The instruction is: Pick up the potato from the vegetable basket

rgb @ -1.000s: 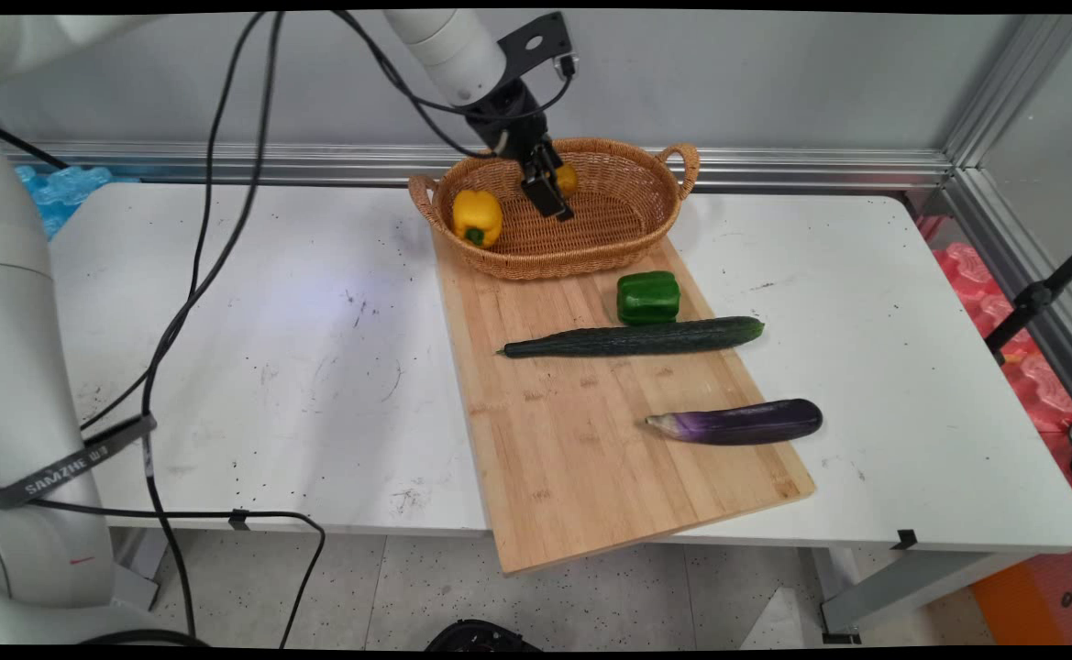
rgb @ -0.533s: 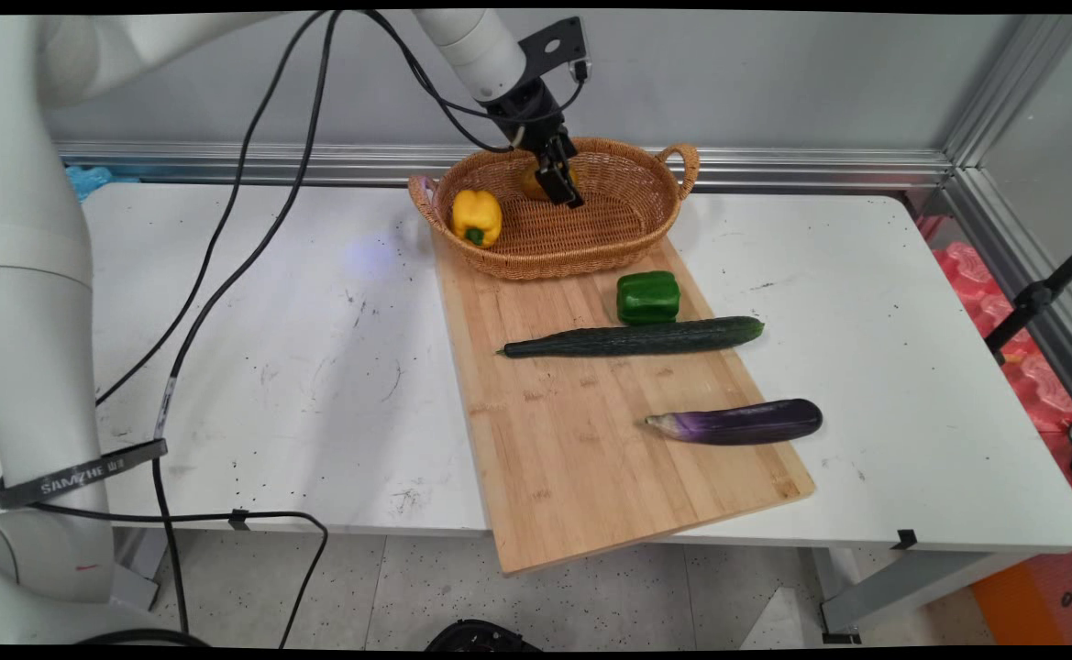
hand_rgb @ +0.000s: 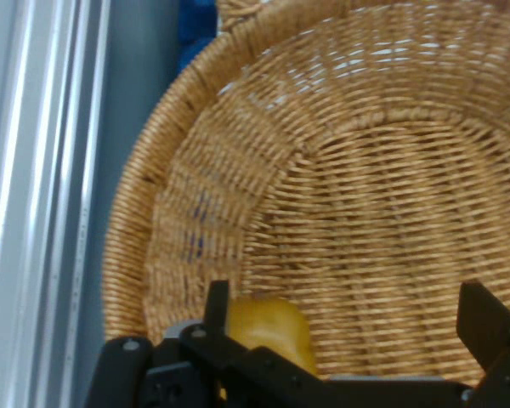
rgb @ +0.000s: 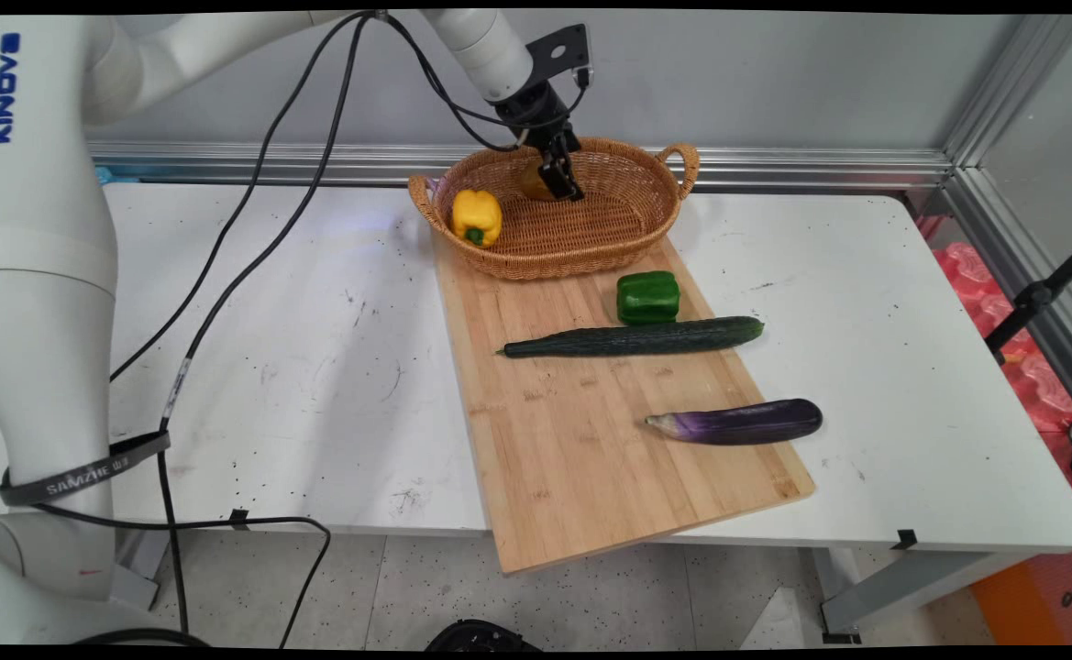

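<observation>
end effector (rgb: pixel 561 180) spread wide over the wicker basket's (rgb: pixel 646 240) far wall, just beside a yellow-orange fruit (hand_rgb: pixel 268 332), gripping nothing.

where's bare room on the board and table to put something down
Free: the board's near end, below the cucumber and left of the eggplant; the table's whole left side; the table right of the board. Crowded: the basket, holding a yellow pepper, a yellowish item and the gripper; the green pepper sits tight against the cucumber.
</observation>
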### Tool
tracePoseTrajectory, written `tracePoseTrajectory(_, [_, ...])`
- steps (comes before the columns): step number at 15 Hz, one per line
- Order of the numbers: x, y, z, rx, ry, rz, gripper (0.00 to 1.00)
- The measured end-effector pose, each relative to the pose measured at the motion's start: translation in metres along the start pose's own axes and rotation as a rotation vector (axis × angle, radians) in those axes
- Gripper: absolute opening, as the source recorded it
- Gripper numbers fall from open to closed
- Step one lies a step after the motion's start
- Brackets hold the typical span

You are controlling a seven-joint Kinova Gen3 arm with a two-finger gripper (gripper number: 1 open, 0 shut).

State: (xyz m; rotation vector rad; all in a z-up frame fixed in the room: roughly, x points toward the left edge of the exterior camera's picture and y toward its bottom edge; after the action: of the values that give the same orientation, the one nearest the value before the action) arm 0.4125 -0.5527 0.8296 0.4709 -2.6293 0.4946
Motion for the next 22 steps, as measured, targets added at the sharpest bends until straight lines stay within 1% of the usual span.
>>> tracePoseTrajectory(2, [-0.002,-0.005,0.003,0.01,-0.001,0.006,1.0])
tracePoseTrajectory(6, [-0.007,-0.007,0.006,0.024,-0.009,0.013,1.0])
tracePoseTrajectory(10, [-0.008,-0.003,0.008,0.039,-0.014,0.032,1.0])
tracePoseTrajectory(13, [-0.008,0.004,0.009,0.062,-0.017,0.044,1.0])
tracePoseTrajectory(18, [-0.009,0.011,0.013,0.091,-0.026,0.047,1.0])
tracePoseTrajectory(22, [-0.011,0.012,0.017,0.119,-0.032,0.04,1.0])
